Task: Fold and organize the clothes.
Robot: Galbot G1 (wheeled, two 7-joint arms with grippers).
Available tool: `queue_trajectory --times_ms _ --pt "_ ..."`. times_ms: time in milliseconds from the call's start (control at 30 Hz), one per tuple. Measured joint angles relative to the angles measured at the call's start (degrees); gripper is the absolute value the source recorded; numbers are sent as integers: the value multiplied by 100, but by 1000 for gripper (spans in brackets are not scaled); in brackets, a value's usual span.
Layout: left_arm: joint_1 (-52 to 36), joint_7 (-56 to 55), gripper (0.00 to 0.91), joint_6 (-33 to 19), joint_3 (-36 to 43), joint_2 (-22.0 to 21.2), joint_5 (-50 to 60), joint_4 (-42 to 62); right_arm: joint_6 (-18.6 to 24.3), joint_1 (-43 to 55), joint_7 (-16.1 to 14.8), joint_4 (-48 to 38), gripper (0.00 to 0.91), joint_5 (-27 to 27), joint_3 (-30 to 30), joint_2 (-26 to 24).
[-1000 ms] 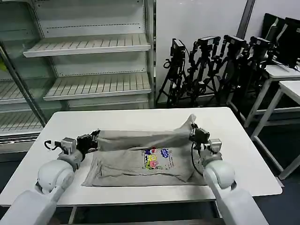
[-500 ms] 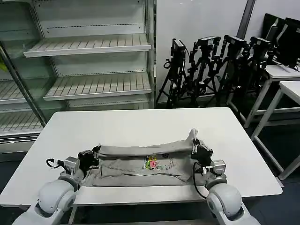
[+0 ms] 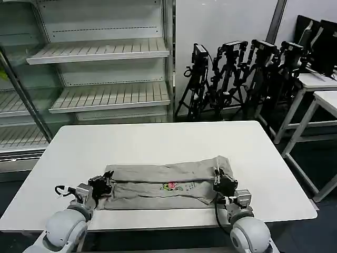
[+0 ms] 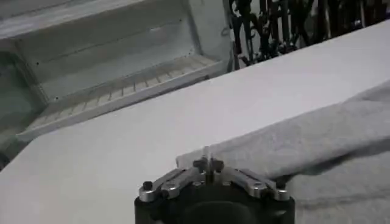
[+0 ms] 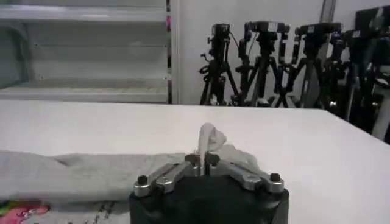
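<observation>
The light grey T-shirt [image 3: 163,181] lies near the white table's [image 3: 158,139] front edge, its far half doubled over toward me, so only a sliver of the coloured chest print [image 3: 172,186] shows. My left gripper [image 3: 104,184] is shut on the shirt's left end, a thin fold of cloth [image 4: 206,152] pinched between its fingers. My right gripper [image 3: 220,182] is shut on the right end, where a tuft of grey cloth [image 5: 208,137] sticks up between its fingers. Both grippers are low over the tabletop.
An open shelving unit [image 3: 100,52] stands behind the table at the far left. Black tripods with cameras [image 3: 237,74] crowd the back right, beside white desks [image 3: 316,89]. The table's far half is bare.
Both grippers have drawn the held far edge of the shirt toward me and lowered it, folding the shirt over itself; most of the chest print is now covered.
</observation>
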Motion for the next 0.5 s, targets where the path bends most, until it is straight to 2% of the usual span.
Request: queue_trajectory --times_ms 500 --pt "376 -345 907 -29 -378 -328 -170 -357 137 -555 110 512 907 -24 419 73"
